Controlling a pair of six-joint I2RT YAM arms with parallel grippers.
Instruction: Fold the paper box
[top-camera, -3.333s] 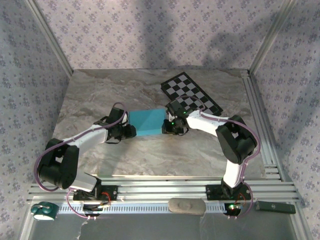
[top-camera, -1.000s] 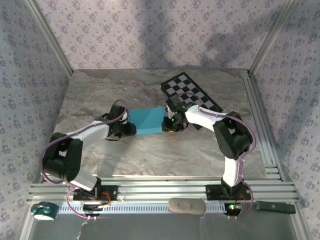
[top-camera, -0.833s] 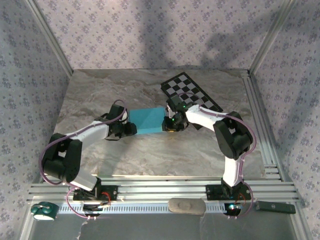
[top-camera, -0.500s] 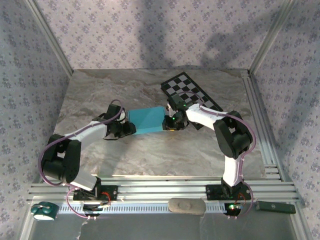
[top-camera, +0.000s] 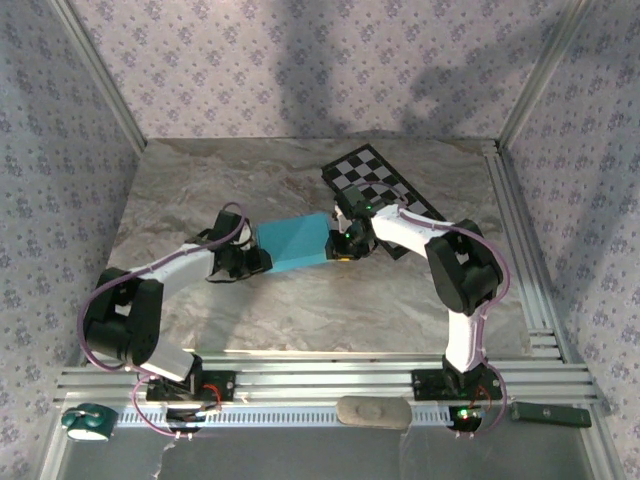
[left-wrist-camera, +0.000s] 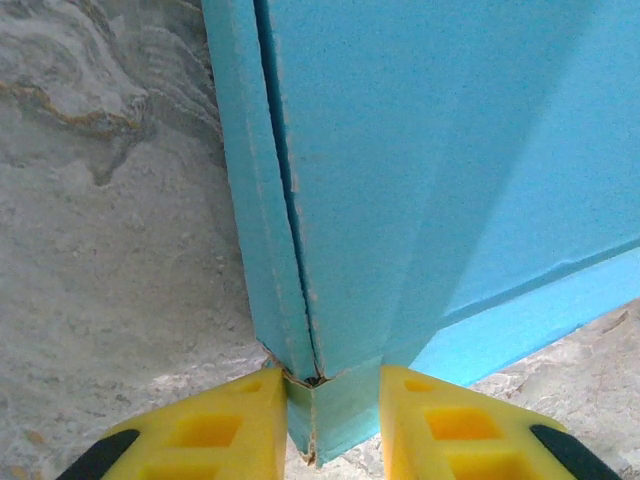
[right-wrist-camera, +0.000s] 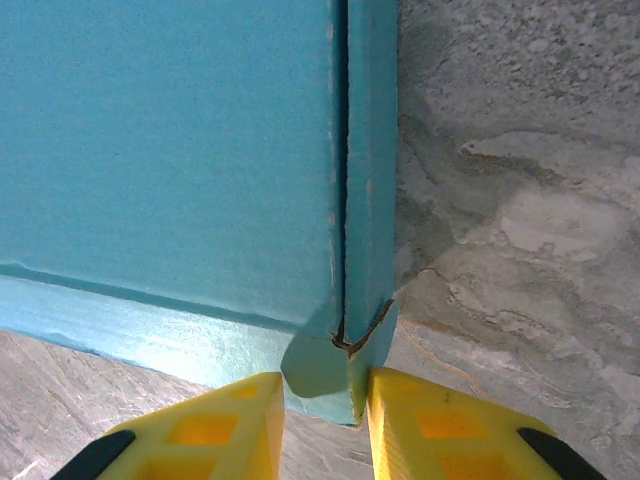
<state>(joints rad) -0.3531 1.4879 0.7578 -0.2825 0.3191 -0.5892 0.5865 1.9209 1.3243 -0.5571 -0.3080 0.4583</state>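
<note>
Mid-desk (top-camera: 300, 320), the box (top-camera: 292, 243) is found folded into shape, turquoise side up, just beside the checkerboard (top-camera: 385, 190). Compared with a second ago it's been twisted slightly. One end corner is pinched by the left pincer (left-wrist-camera: 333, 420), freshly tightened, and the other by the right pincer (right-wrist-camera: 325, 420). The corners are probably being squeezed shut, so it's nearly done.

The desk (top-camera: 300, 310) has a marbled top of grey and tan, veined like stone. Around its middle, a little left of centre, sits the turquoise paper box (top-camera: 292, 243). It is folded into a rectangular box, slightly skewed to the desk's edges, and whether it rests fully down cannot be told. Near it, toward the far right, a black-and-white checkerboard (top-camera: 385, 190) lies flat – turned at an angle.
</note>
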